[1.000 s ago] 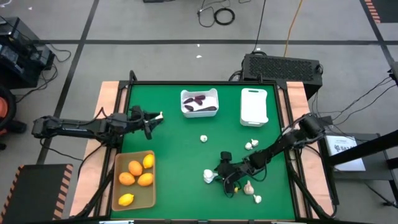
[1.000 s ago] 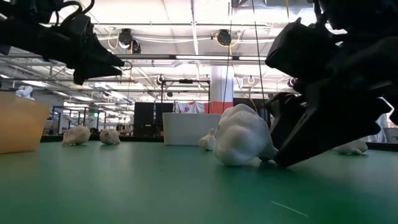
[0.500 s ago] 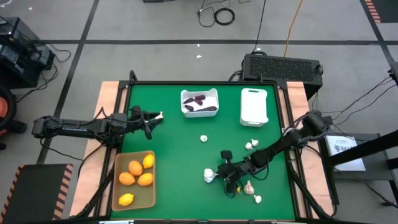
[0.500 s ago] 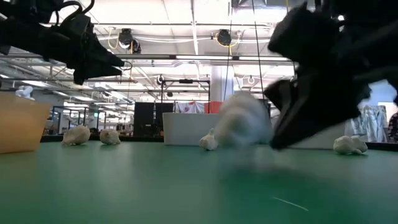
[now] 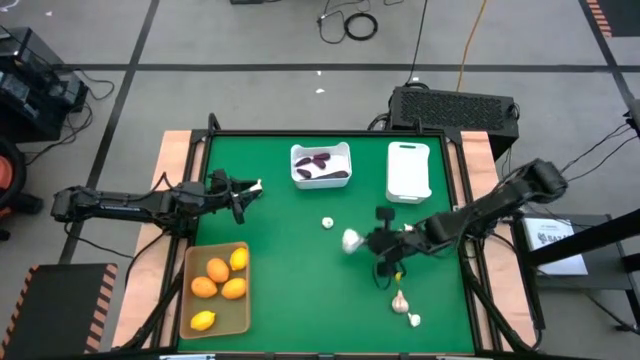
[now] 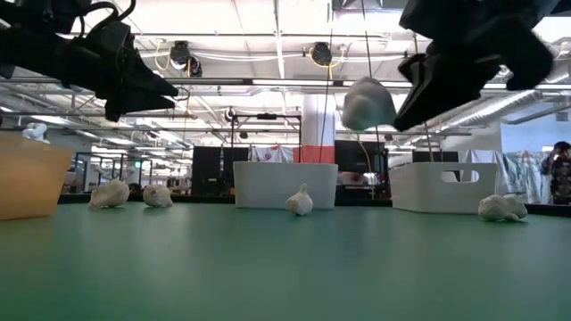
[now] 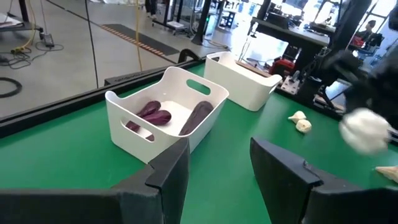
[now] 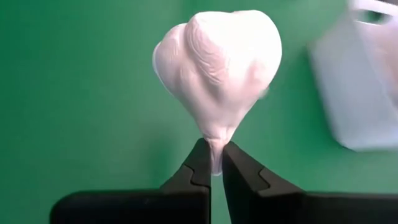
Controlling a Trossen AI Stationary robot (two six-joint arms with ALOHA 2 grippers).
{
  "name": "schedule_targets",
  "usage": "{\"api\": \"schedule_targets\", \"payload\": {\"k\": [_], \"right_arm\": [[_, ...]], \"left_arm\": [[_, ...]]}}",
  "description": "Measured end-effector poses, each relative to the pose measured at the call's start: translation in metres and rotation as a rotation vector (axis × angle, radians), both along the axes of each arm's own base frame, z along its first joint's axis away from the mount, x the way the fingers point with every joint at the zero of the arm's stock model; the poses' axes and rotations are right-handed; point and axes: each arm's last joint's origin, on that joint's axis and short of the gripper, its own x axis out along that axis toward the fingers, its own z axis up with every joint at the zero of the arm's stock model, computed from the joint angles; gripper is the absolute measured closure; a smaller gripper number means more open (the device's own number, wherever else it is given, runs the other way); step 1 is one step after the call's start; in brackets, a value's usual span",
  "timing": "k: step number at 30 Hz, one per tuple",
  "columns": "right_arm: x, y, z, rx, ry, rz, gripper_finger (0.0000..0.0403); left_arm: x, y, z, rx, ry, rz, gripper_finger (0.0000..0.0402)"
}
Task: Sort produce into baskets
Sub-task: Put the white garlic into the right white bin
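While the left gripper (image 5: 250,190) hangs half open near the table's left edge, the right gripper (image 8: 211,163) pinches the stem of a garlic bulb (image 8: 216,68), holding it in the air above the green table (image 5: 290,240).

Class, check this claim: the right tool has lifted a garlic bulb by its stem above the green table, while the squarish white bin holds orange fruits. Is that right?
Not quite. The right tool does hold the garlic bulb by its stem above the green table, but the squarish white bin holds dark purple pieces, as the left wrist view shows. The orange fruits lie in the tan tray.
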Motion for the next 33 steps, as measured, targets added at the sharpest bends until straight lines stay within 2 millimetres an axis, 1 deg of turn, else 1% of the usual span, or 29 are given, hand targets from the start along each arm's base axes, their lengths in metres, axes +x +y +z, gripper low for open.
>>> {"api": "schedule_targets", "payload": {"k": [5, 10, 13, 17, 21, 24, 30, 33], "right_arm": [[-0.021, -0.03, 0.019, -0.082, 0.033, -0.141, 0.0392], [-0.042, -0.059, 0.03, -0.176, 0.073, -0.323, 0.0392], [-0.05, -0.076, 0.036, -0.222, 0.072, -0.446, 0.0392], [-0.059, -0.1, 0.037, -0.273, 0.09, -0.639, 0.0392], [-0.065, -0.122, 0.033, -0.254, 0.134, -0.791, 0.0392], [-0.068, -0.135, 0.032, -0.236, 0.151, -0.865, 0.0392], [-0.071, -0.155, 0.026, -0.054, 0.223, -0.87, 0.0392], [-0.071, -0.164, 0.023, -0.018, 0.248, -0.888, 0.0392]], "left_arm": [[0.0, 0.0, 0.0, -0.005, -0.001, 0.001, 0.0224], [0.0, 0.0, 0.0, -0.007, -0.002, 0.004, 0.0224], [0.0, 0.0, 0.0, -0.007, -0.002, 0.005, 0.0224], [0.0, 0.0, 0.0, -0.007, -0.002, 0.005, 0.0224], [0.0, 0.0, 0.0, -0.008, -0.002, 0.005, 0.0224], [0.0, 0.0, 0.0, -0.008, -0.002, 0.005, 0.0224], [0.0, 0.0, 0.0, -0.008, -0.001, 0.005, 0.0224], [0.0, 0.0, 0.0, -0.011, -0.002, 0.005, 0.0224]]}}
